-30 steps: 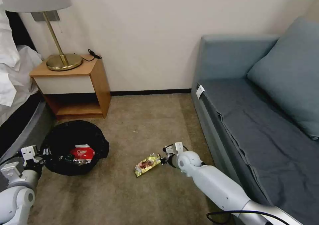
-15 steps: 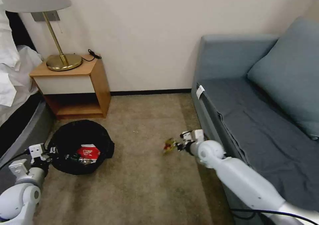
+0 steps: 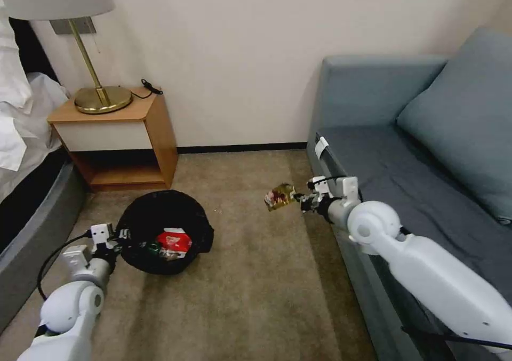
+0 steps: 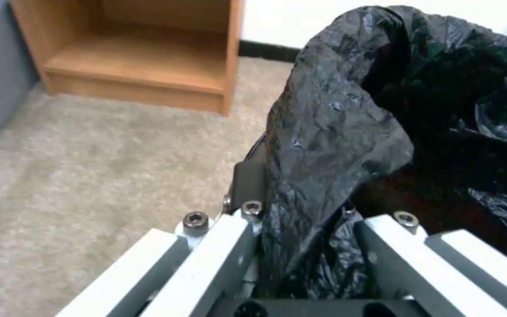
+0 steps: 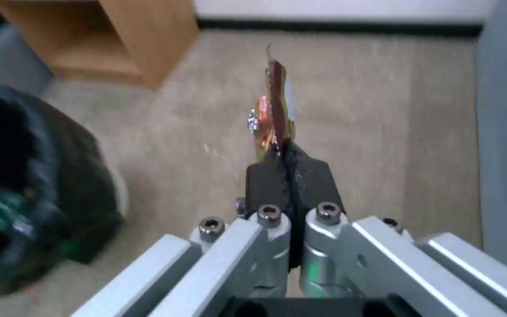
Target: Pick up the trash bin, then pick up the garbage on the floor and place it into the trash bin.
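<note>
Right gripper (image 3: 300, 197) raised above the tan carpet (image 3: 250, 297), at about two o'clock from the round trash bin with its glossy black plastic liner bag (image 3: 165, 227), well apart from it and just beside the front edge of the grey-blue sofa (image 3: 405, 190). Jaws pressed fully together, pinching one end of the crumpled gold-brown snack wrapper (image 3: 279, 195); in the right wrist view the black pads (image 5: 268, 176) meet edge to edge on the foil, and the wrapper (image 5: 271, 114) sticks out beyond them, clear of the floor. Left gripper (image 3: 118, 238) low at the bin's nine o'clock side, clamped on the rim; in the left wrist view the white fingers (image 4: 230, 246) closed on a fold of the black liner (image 4: 336, 145), with the dark pad flat against the plastic. Bin sitting on or just over the carpet at about five o'clock from the wooden bedside cabinet (image 3: 125, 137) — cannot tell whether its base touches the floor. Inside the bin, a red-and-white packet (image 3: 173, 241) lying on top, with something green-labelled (image 3: 152, 248) beside it at nine o'clock, too small to make out clearly. Brass-based lamp with a pale shade (image 3: 98, 94) standing on the cabinet top; white bedding (image 3: 21, 110) at the cabinet's nine o'clock.
</note>
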`<state>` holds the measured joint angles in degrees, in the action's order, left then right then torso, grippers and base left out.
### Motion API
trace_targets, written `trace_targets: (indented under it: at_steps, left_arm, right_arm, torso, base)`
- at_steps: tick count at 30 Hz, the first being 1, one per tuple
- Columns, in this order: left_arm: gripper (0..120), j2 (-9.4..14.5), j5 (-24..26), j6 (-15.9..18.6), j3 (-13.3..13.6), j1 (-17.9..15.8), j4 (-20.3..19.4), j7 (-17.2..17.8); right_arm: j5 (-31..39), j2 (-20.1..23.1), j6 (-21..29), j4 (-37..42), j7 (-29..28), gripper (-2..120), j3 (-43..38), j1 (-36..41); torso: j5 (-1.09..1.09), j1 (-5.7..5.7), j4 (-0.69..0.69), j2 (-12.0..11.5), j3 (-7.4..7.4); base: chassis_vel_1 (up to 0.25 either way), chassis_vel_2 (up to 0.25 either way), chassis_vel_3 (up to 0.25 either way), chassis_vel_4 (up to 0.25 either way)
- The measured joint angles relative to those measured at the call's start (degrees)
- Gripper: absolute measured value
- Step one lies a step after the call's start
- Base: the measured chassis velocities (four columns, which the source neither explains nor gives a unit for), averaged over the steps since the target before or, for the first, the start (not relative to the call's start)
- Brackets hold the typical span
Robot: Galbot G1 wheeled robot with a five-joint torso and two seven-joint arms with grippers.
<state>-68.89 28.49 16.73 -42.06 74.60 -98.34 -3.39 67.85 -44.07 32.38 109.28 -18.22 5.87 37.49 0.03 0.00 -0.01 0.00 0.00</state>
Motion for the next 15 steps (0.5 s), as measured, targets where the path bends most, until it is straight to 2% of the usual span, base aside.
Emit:
trace_targets:
  at_steps: [8, 15]
  left_arm:
    - [4, -0.32, -0.11, 0.62, 3.57, -0.75, 0.80, 0.69]
    - [4, -0.99, -0.80, 1.48, 7.52, -0.70, -1.36, 1.62]
  right_arm:
    - [2.28, 4.63, -2.98, 8.16, 2.74, 0, -2.73, -1.19]
    - [5.92, 7.33, -3.34, 15.31, 2.99, 0, -1.20, -4.27]
  torso:
    - [0.00, 0.00, 0.00, 0.00, 0.00]
    - [-0.02, 0.00, 0.00, 0.00, 0.00]
  base:
    - [0.000, 0.000, 0.000, 0.000]
    - [0.000, 0.000, 0.000, 0.000]
